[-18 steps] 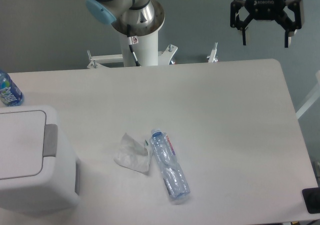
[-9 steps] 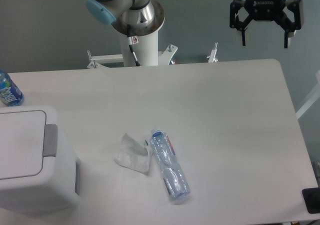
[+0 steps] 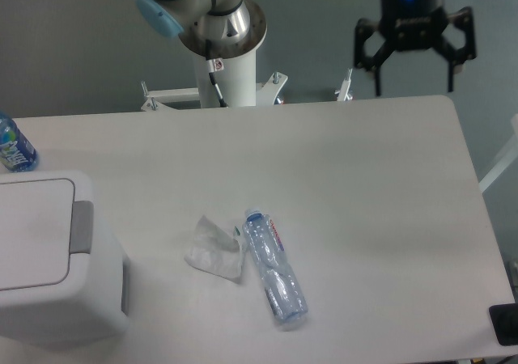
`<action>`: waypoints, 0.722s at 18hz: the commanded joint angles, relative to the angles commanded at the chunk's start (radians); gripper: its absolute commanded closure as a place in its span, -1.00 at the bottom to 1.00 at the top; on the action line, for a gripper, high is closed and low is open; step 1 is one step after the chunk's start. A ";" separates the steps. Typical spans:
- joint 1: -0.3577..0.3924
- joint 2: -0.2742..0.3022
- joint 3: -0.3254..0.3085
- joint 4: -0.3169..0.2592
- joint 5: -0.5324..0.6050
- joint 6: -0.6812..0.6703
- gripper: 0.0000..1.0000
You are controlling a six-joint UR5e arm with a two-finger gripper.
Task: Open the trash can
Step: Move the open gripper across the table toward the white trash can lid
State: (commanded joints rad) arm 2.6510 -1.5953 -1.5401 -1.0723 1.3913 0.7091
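The white trash can point(image 3: 48, 259) stands at the table's front left corner. Its flat lid is down, and the grey push-button tab point(image 3: 81, 226) sits on its right edge. My gripper point(image 3: 413, 77) hangs open and empty at the far right, above the table's back edge, well away from the can.
A clear plastic bottle point(image 3: 273, 268) lies on its side mid-table, with a crumpled white tissue point(image 3: 213, 247) just left of it. A blue-labelled bottle point(image 3: 14, 147) stands at the far left edge behind the can. The arm's base point(image 3: 227, 48) rises at the back. A dark object point(image 3: 506, 323) sits at the front right corner.
My gripper has moved left and slightly down, still open. Nothing on the table has moved.
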 joint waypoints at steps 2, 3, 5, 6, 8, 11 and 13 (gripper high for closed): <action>-0.058 -0.009 -0.002 -0.005 0.000 -0.094 -1.00; -0.087 -0.015 -0.008 -0.005 0.000 -0.135 -1.00; -0.144 -0.032 -0.011 0.002 -0.006 -0.253 -1.00; -0.176 -0.041 -0.011 0.005 -0.008 -0.326 -1.00; -0.232 -0.055 -0.011 0.011 -0.009 -0.416 -1.00; -0.296 -0.090 0.006 0.053 -0.040 -0.535 -1.00; -0.327 -0.112 0.008 0.115 -0.058 -0.640 -1.00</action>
State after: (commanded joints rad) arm 2.3242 -1.7072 -1.5324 -0.9575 1.3331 0.0695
